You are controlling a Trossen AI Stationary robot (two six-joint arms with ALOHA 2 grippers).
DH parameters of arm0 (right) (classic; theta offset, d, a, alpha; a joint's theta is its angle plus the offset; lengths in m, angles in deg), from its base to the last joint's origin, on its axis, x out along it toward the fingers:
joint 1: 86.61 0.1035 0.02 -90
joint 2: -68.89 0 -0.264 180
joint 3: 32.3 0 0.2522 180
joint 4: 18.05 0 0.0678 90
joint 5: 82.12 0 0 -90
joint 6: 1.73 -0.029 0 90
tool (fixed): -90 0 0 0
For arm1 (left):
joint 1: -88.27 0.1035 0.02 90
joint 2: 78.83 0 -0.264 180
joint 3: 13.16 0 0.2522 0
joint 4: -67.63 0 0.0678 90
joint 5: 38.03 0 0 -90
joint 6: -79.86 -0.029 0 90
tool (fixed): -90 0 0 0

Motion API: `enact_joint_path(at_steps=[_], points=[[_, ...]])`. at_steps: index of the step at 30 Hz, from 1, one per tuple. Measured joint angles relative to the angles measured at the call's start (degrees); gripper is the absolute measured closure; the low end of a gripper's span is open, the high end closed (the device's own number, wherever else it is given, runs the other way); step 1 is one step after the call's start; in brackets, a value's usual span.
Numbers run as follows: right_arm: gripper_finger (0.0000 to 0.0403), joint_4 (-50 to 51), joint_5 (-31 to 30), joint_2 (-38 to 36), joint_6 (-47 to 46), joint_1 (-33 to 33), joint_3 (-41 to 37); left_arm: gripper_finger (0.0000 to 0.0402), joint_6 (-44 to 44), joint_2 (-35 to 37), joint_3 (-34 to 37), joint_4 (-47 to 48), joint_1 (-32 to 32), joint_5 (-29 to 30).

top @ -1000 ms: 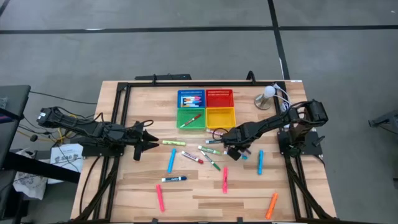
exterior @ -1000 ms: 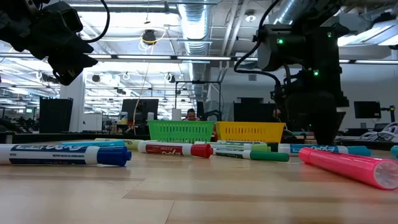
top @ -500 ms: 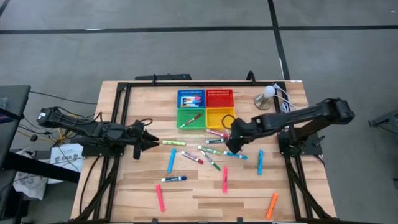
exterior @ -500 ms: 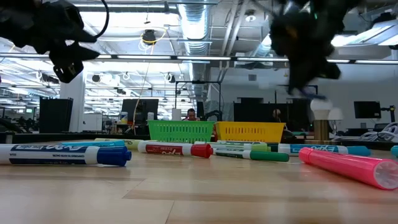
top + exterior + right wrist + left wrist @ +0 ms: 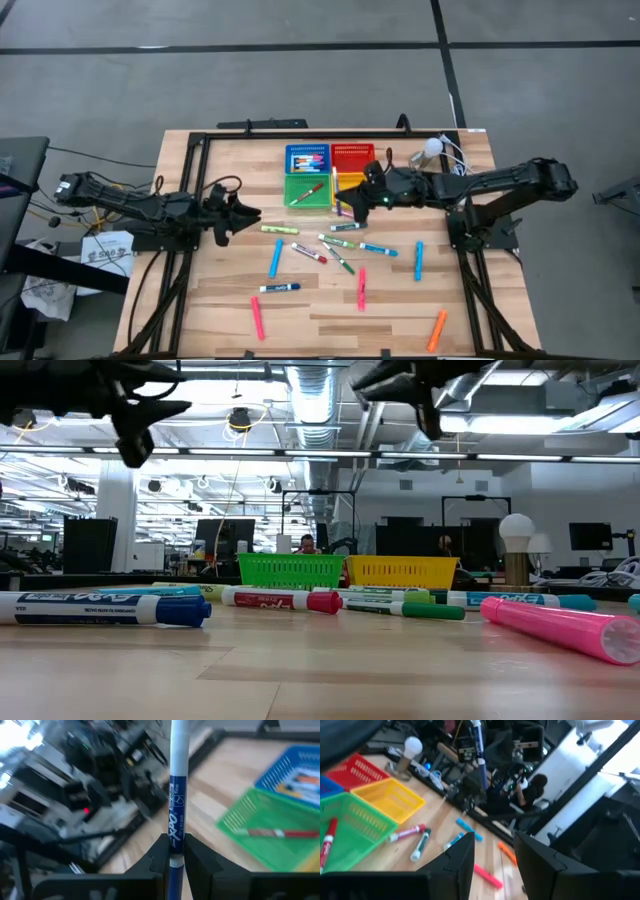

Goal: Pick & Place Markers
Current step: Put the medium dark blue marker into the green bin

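Right fingers pinch marker, seemingly above baskets.

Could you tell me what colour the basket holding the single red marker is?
Green basket, clearest in the high view.

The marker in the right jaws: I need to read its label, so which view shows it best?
Right wrist view: the blue marker stands upright, clamped between the right gripper jaws, its lettering readable. The high view shows only a thin stick by the baskets, the left wrist view a distant sliver; in the low view I cannot find it.
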Motion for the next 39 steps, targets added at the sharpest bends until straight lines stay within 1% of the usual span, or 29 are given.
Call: enact_joint_path(at_steps=[7, 10, 13, 15, 19, 23, 27, 33, 39], points=[[0.0374, -11.51, 0.94, 5.02, 1.49, -2.04, 0.00, 0.0264, 2.02, -7.98, -0.03, -14.09, 6.38, -4.99], [0.0372, -16.61, 2.85, 7.89, 0.63, -2.56, 0.00, 0.0253, 2.58, -12.41, -0.89, -16.40, 9.15, -7.79], [0.0369, -19.62, 4.18, 11.07, -0.45, -2.83, 1.15, 0.0233, 2.52, -16.85, -3.64, -16.80, 11.23, -9.47], [0.0369, -19.05, 5.27, 12.98, -0.47, -2.83, 2.45, 0.0218, 1.47, -19.48, -5.75, -17.86, 12.47, -10.56], [0.0372, -19.25, 8.14, 16.24, -0.56, -2.83, 5.70, 0.0195, -0.26, -23.27, -9.81, -18.55, 14.81, -10.95], [0.0369, -19.03, 10.13, 18.91, -0.55, -2.83, 8.48, 0.0183, -0.42, -26.33, -12.86, -18.47, 16.72, -14.84], [0.0367, -18.93, 10.93, 20.46, -0.57, -2.83, 10.58, 0.0178, -0.43, -27.93, -14.19, -18.63, 17.33, -15.22], [0.0372, -18.98, 11.06, 20.32, -0.88, -3.20, 10.71, 0.0180, -0.22, -28.79, -14.45, -19.05, 17.33, -15.22], [0.0366, -19.20, 11.06, 20.31, -1.97, -3.20, 10.71, 0.0176, -0.43, -31.95, -16.32, -19.71, 17.33, -15.22]])
